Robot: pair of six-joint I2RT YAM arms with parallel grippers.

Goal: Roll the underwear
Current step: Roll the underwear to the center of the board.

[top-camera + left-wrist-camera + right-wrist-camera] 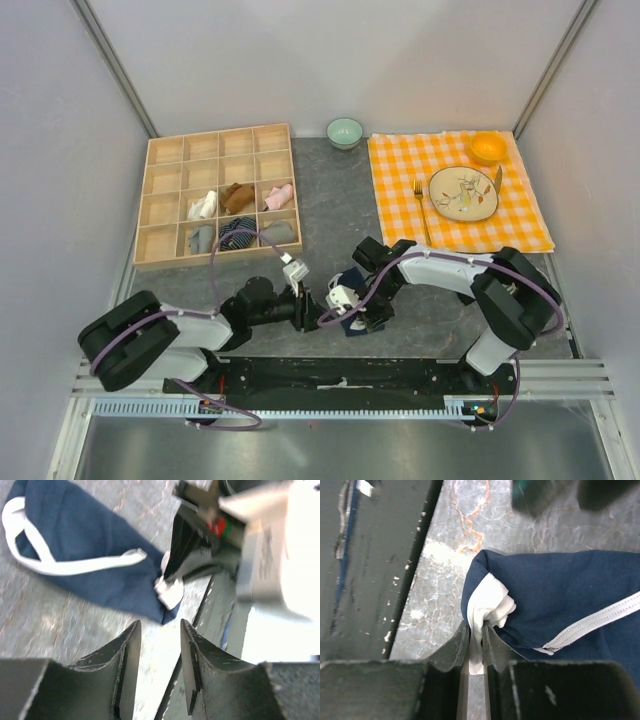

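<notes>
Right wrist view shows the underwear, navy with white trim, lying loosely folded on the grey tabletop. One corner is bunched up where the white edging gathers. The right hand is closed almost fully on that white corner, pinching the fabric between its two fingers, probably to anchor or lift the edge so a roll can begin there.

From the left wrist camera, the left hand sits just beside the same corner with its fingers partly apart and nothing between them. It looks poised either to take over the pinched edge or to press the cloth flat while the other hand turns it. The rest of the underwear spreads away from both hands, its white band lying flat.

Beyond the underwear, well apart from it, stands a wooden tray of compartments, several holding rolled garments. That is likely where the finished roll belongs.
</notes>
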